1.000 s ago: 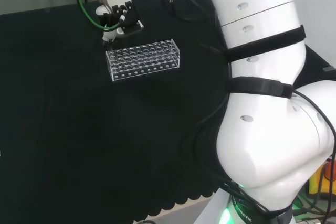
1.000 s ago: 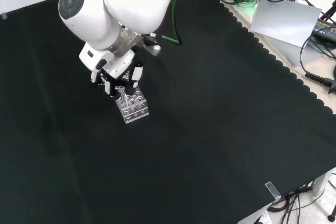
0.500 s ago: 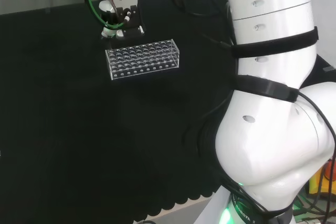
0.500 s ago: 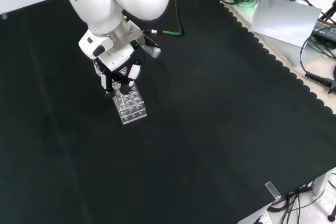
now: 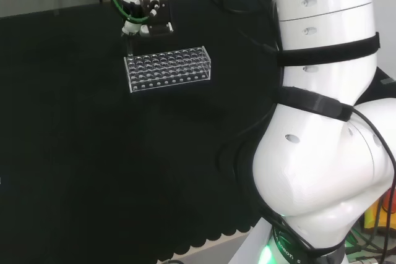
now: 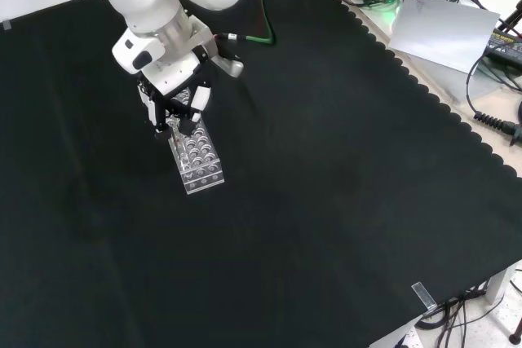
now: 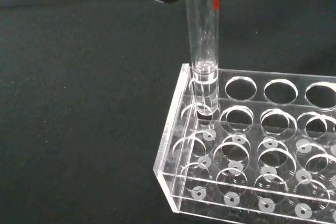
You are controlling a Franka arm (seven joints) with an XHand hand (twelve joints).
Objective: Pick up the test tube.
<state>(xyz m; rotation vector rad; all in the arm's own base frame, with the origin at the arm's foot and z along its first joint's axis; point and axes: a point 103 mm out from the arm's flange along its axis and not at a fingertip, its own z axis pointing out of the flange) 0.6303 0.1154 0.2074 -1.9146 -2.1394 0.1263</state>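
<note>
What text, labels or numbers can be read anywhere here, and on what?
Nothing reads as a word or number in these views.
Test tube, held by the hand: a small red mark near its top, too blurred to read.
Rack: clear plastic, no print seen.

No legible txt — none on anything.

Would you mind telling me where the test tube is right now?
The test tube stands upright in a corner hole of the clear rack, its bottom end inside, with the hand gripping its top; in the head view that is the rack's far left corner.
</note>
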